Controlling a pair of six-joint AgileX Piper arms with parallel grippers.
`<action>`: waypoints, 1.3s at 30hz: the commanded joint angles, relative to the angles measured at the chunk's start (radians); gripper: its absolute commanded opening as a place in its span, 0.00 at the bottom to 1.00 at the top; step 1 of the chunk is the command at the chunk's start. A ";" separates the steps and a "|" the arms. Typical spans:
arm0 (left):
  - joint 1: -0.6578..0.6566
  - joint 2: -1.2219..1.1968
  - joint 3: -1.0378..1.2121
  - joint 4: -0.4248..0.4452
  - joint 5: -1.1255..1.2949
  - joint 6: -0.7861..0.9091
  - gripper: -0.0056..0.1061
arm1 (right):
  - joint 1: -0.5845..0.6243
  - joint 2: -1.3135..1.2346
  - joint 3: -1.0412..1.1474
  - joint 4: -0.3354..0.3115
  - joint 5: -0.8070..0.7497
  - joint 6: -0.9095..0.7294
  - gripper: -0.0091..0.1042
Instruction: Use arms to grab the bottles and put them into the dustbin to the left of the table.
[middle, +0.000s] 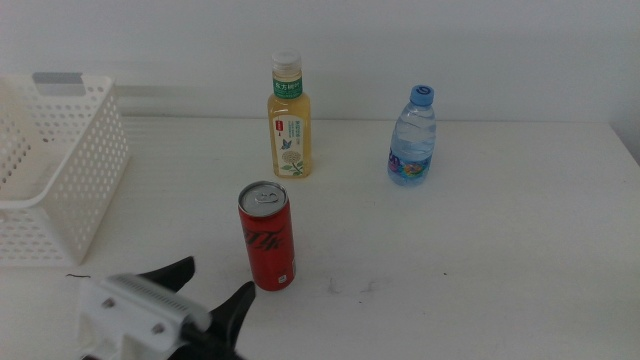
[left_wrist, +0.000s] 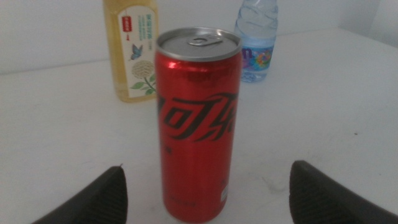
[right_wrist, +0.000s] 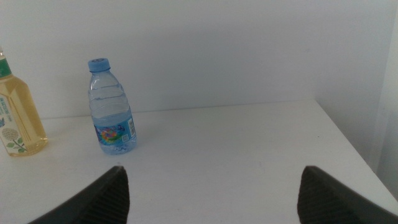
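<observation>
the red cola can (middle: 266, 236) stood upright on the surface (middle: 480, 260), just ahead of your left gripper (middle: 213, 287), jaws wide and empty. you were lining up the grasp; next, ease forward until they straddle it. right gripper (right_wrist: 211, 193) waited, open.

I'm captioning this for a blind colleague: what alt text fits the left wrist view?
A red cola can stands upright on the white table, centred ahead of the open left gripper, whose dark fingers flank it without touching. Behind it stand a yellow tea bottle and a clear water bottle.
</observation>
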 joint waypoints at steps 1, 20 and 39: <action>-0.007 -0.001 -0.040 -0.004 0.055 0.010 0.82 | -0.006 -0.005 0.003 -0.007 -0.008 -0.002 0.82; 0.166 0.121 -0.293 0.179 0.282 0.025 0.82 | -0.006 -0.005 0.003 -0.007 -0.008 -0.002 0.82; 0.191 0.391 -0.480 0.240 0.232 -0.025 0.82 | -0.006 -0.005 0.003 -0.007 -0.008 -0.002 0.82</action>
